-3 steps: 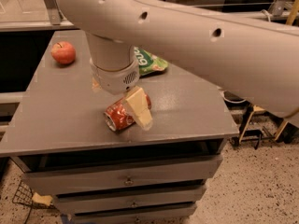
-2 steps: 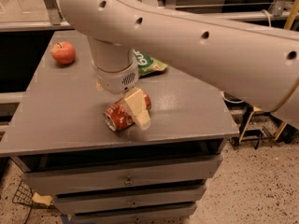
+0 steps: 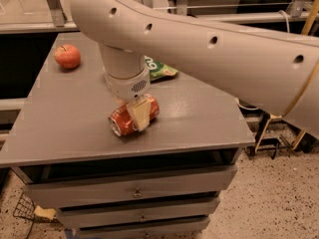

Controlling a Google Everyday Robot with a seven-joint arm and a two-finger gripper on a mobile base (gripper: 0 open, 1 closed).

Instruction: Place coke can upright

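Observation:
The coke can point(image 3: 122, 121) is red with a silver end and lies on its side near the front of the grey table point(image 3: 60, 133), its end facing front-left. My gripper point(image 3: 137, 119) comes straight down onto it from the thick white arm. One cream finger point(image 3: 141, 112) lies across the can's near side, and the other finger is hidden behind the can. The gripper is closing on the can, which is at table level.
A red apple point(image 3: 67, 56) sits at the table's back left. A green snack bag point(image 3: 160, 67) lies at the back, partly under the arm. The table's front edge is just before the can, with drawers point(image 3: 134, 192) below. The white arm crosses the upper right.
The gripper finger has moved from the can's right end to across its middle. The can has shifted slightly back and left. The arm has swung a little to the right.

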